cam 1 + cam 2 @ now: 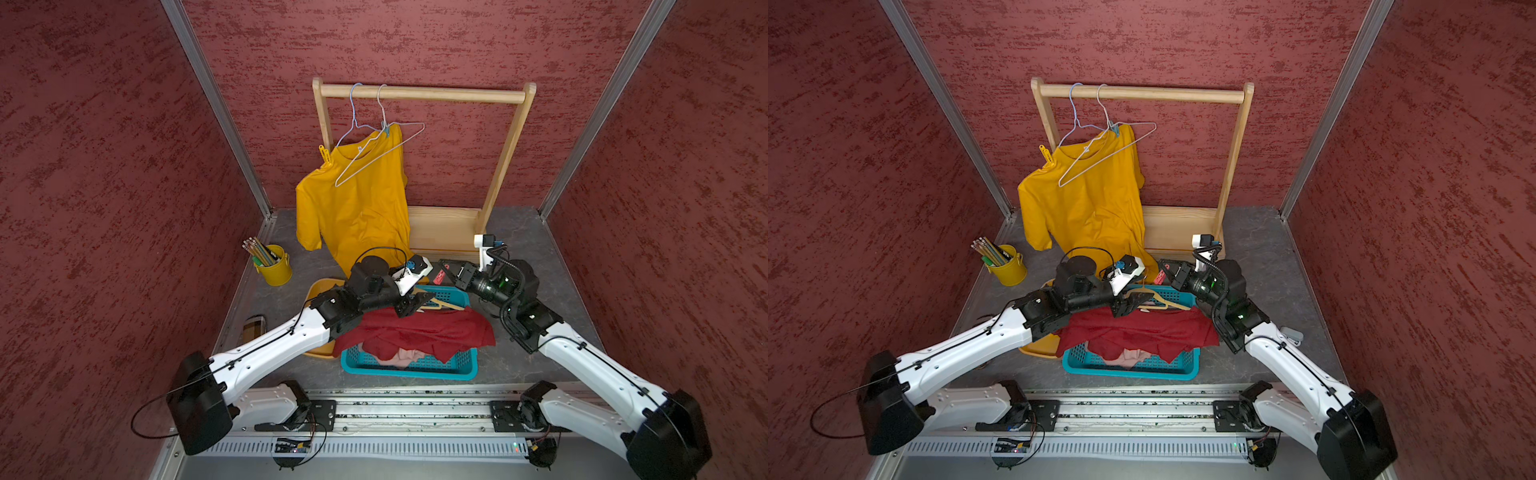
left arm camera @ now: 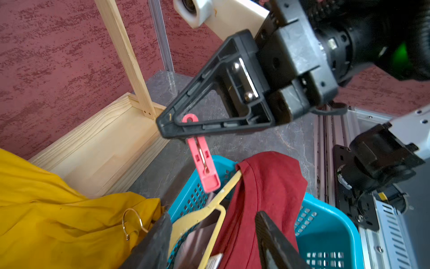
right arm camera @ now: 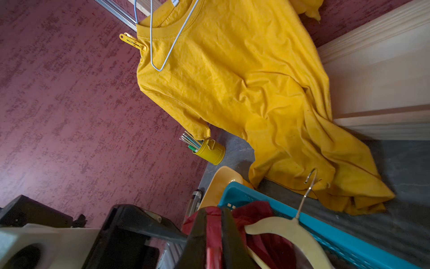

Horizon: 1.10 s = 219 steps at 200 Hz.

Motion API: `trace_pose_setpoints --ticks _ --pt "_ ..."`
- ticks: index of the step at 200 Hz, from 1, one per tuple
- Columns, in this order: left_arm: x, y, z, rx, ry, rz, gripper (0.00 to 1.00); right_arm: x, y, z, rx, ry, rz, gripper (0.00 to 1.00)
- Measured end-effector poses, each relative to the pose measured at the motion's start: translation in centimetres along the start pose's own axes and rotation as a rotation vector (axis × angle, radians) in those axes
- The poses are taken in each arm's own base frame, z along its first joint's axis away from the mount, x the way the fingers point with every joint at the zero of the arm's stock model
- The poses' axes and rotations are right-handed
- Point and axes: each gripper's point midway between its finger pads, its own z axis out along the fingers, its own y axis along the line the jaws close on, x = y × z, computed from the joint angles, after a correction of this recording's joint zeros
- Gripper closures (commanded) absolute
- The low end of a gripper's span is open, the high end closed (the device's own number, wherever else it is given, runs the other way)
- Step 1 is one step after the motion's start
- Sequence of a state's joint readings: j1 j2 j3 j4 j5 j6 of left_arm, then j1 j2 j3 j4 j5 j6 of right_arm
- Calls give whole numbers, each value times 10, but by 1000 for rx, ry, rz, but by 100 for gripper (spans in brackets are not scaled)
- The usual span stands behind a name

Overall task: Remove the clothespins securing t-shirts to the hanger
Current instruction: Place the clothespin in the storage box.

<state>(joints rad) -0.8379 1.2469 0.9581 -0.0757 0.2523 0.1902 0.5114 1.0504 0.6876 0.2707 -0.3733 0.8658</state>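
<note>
My right gripper [image 1: 441, 269] is shut on a red-pink clothespin [image 2: 204, 163] and holds it in the air over the far rim of the blue basket [image 1: 409, 368]. My left gripper [image 2: 214, 237] stands open just above a cream hanger [image 2: 209, 209] and the dark red t-shirt [image 1: 415, 332] draped over the basket. Under the red one lies a pale pink t-shirt [image 1: 409, 356]. The mustard yellow t-shirt [image 1: 357, 195] hangs from the rack on a wire hanger [image 1: 374, 160]. A yellow clothespin [image 1: 325, 154] and a light blue clothespin [image 1: 386, 131] are on its shoulders.
The wooden rack [image 1: 419, 93] stands at the back, its base [image 1: 442, 226] just behind my right gripper. A yellow cup of pencils [image 1: 274, 266] is at the left. A yellow tray [image 1: 320, 291] lies under my left arm. A small striped object [image 1: 253, 326] lies near the left wall.
</note>
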Motion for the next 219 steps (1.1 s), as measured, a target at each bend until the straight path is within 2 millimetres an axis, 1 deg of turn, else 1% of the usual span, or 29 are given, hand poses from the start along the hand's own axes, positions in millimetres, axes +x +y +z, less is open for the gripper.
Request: trace_pose_setpoints --ticks 24,47,74,91,109,123,139,172,199,219 --pt "4 2 16 -15 0 -43 47 7 -1 7 -1 17 30 90" --pt "1 8 21 -42 -22 -79 56 12 -2 10 2 28 48 90" --pt "-5 17 21 -70 -53 -113 71 12 1 10 -5 26 53 89" --pt "-5 19 23 -74 -54 -129 82 11 2 10 -7 17 52 88" --pt "-2 20 27 -73 -49 -136 94 10 -1 11 3 10 55 85" --pt "0 22 28 -77 -44 -135 99 10 -4 12 15 7 62 80" --pt "0 23 28 -79 -43 -138 100 10 -5 12 16 9 64 70" --pt "1 32 26 -106 -38 -150 100 12 -3 13 8 18 58 57" --pt "6 40 20 -147 -15 -169 100 14 -8 13 41 27 35 53" --pt "8 48 5 -192 -15 -194 100 9 -11 12 84 22 2 50"
